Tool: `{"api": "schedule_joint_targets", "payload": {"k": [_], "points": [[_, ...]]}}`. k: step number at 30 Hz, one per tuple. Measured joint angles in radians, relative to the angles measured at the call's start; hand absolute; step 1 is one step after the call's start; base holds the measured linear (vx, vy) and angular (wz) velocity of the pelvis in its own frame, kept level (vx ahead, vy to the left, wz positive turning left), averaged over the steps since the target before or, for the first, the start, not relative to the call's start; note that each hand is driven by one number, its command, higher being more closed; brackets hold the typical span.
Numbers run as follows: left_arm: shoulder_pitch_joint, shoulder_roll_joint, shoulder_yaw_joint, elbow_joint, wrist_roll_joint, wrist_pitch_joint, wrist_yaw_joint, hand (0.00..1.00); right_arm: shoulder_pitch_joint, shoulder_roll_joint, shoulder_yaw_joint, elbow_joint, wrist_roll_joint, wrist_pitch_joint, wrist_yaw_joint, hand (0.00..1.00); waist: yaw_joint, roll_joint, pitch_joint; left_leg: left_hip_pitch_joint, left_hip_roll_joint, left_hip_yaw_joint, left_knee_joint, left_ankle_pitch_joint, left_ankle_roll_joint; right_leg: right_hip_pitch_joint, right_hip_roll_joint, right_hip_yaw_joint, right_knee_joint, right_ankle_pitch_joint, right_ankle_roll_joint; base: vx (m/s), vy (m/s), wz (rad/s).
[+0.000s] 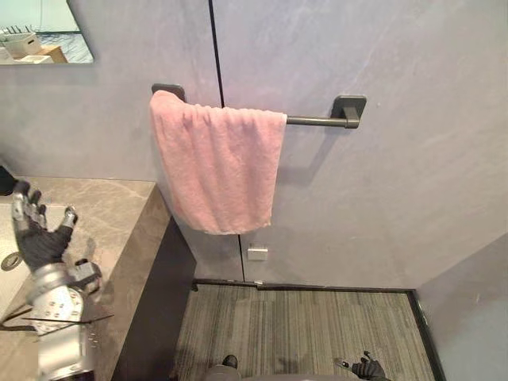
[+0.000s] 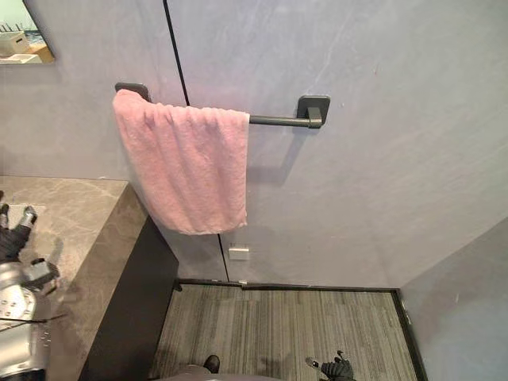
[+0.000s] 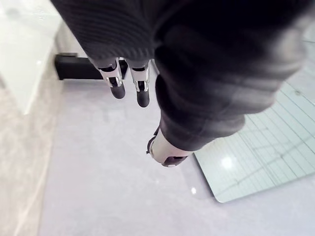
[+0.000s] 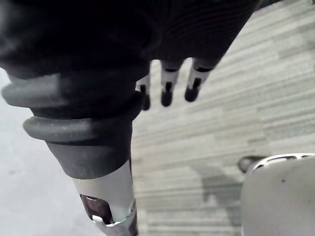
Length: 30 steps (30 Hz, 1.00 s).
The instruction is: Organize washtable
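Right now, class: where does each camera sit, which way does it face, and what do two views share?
Left eye: on the head, looking down at the pink towel on its rail; left hand over the counter, right hand above the floor.
Right eye: beside it, same scene.
Left wrist: along the left hand toward wall and mirror.
Right wrist: along the right hand toward the floor.
Both eyes share the towel.

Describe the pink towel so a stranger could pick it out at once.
On the grey wall right of the stone counter runs a dark towel bar. The towel hangs draped over its left end, nearest the counter. It is the only pink cloth there.
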Motion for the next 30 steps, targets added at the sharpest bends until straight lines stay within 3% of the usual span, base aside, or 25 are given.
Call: {"api": "schedule_joint_targets", "payload": {"k": [7,13,17,23,30], "points": [[-0.128,0.215,-0.058,0.088,-0.097,-0.007,-0.094,0.00,0.002,-0.016,0.046,-0.001,0.000,0.000,0.030,0.00,0.007,0.003,-0.016,-0.018,0.010,0.000,-0.053,0.023,-0.005,-0.017,0.011,0.017,-0.030,-0.001,-0.008,-0.04,0.008,0.01],[-0.298,0.376,-0.231,0.253,-0.204,-0.006,-0.205,0.00,-0.002,-0.020,0.047,-0.013,0.000,0.000,0.036,0.00,0.005,0.002,-0.020,-0.015,0.020,0.020,-0.078,0.052,-0.002,-0.033,0.014,0.026,-0.043,0.014,-0.017,-0.01,0.009,-0.06],[-0.414,0.420,-0.344,0.326,-0.208,-0.004,-0.251,0.00,-0.010,-0.018,0.049,-0.017,0.001,0.001,0.036,0.00,0.006,-0.002,-0.011,-0.024,0.019,0.044,-0.079,0.052,-0.002,-0.050,0.014,0.044,-0.066,0.023,-0.008,-0.01,0.012,-0.13],[-0.563,0.426,-0.514,0.403,-0.190,0.011,-0.287,0.00,-0.037,-0.018,0.063,-0.049,0.002,0.000,0.035,0.00,0.006,-0.020,0.005,-0.089,0.022,0.055,-0.073,0.060,-0.002,-0.102,0.019,0.054,-0.084,0.047,-0.007,0.03,0.007,-0.05],[-0.683,0.426,-0.647,0.543,-0.189,0.011,-0.299,0.00,-0.081,-0.016,0.083,-0.054,0.022,-0.009,0.035,0.00,0.009,-0.039,0.020,-0.116,0.065,0.082,-0.071,0.071,-0.007,-0.149,0.052,0.084,-0.075,0.104,-0.025,0.00,0.000,-0.08]]}}
